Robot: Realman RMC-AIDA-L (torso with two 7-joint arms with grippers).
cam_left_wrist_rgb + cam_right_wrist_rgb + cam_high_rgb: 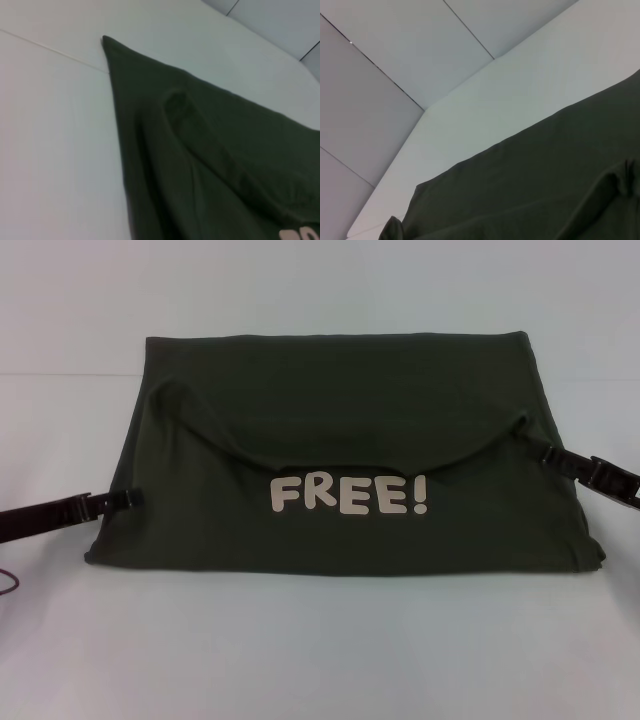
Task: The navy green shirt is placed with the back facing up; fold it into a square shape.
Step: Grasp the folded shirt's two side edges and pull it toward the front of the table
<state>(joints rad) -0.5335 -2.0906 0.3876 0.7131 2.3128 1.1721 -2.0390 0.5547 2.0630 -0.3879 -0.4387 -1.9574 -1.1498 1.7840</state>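
The navy green shirt (340, 420) lies on the white table, folded into a wide band, with cream "FREE!" lettering (348, 496) facing up near the front. A folded-over layer sags in a curve across its middle. My left gripper (128, 499) reaches over the shirt's left edge, its fingers open on the cloth. My right gripper (540, 450) is open at the right end of the folded layer, slightly lifted. The shirt fills the lower right of the left wrist view (210, 165) and the lower part of the right wrist view (545, 190). Neither wrist view shows fingers.
The white table (320, 650) spreads around the shirt, with a seam line at the back left (60, 377). A dark cable (8, 585) shows at the left edge. Grey wall panels (380, 100) stand behind the table.
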